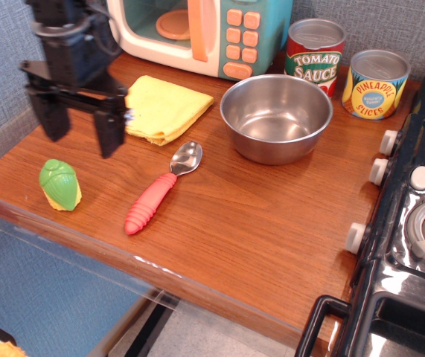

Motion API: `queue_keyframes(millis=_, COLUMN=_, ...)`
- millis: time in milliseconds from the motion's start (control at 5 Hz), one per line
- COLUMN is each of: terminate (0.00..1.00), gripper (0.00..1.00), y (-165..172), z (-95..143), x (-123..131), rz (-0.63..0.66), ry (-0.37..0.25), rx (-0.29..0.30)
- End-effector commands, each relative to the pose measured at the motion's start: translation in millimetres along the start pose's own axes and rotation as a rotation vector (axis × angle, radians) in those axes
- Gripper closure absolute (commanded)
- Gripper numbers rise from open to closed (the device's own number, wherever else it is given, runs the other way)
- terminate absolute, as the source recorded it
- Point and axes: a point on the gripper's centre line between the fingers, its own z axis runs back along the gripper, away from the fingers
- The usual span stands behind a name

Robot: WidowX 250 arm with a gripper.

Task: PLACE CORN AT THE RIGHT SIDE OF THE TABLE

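The corn (60, 184), a green-husked toy cob with a pale yellow base, lies near the front left corner of the brown wooden table (257, 216). My black gripper (80, 135) hangs above the table just behind the corn, slightly to its right. Its two fingers are spread apart and hold nothing. The fingertips are above and clear of the corn.
A red-handled spoon (158, 191) lies right of the corn. A yellow cloth (166, 108), a steel bowl (275, 117), a toy microwave (205, 33) and two cans (314, 52) stand behind. A black toy stove (413, 223) borders the right side.
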Motion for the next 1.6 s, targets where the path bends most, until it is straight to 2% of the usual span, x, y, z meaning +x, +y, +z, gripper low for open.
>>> queue_keyframes(millis=0, terminate=0.0, gripper=0.0, y=30.0, z=-16.9, x=-23.3, rz=0.047, ry=0.064, rx=0.063)
queue_keyframes(millis=400, terminate=0.0, gripper=0.0, y=32.5, z=-59.2, x=-12.7, rz=0.093, ry=0.139, rx=0.09)
queue_keyframes(millis=800, terminate=0.0, gripper=0.0, y=32.9, z=-72.3, x=-7.1, rz=0.127, ry=0.142, rx=0.079)
queue_keyframes(millis=1000, terminate=0.0, gripper=1.0, y=30.3, z=-59.1, x=-9.4, rz=0.108, ry=0.099, rx=0.068)
queue_keyframes(millis=1200, terminate=0.0, gripper=1.0, y=15.9, z=-29.0, x=-9.2, rz=0.065, ry=0.01, rx=0.036)
queue_keyframes(millis=1400, terminate=0.0, gripper=1.0, y=-22.8, z=11.9, x=0.7, rz=-0.025, ry=-0.119, rx=-0.005)
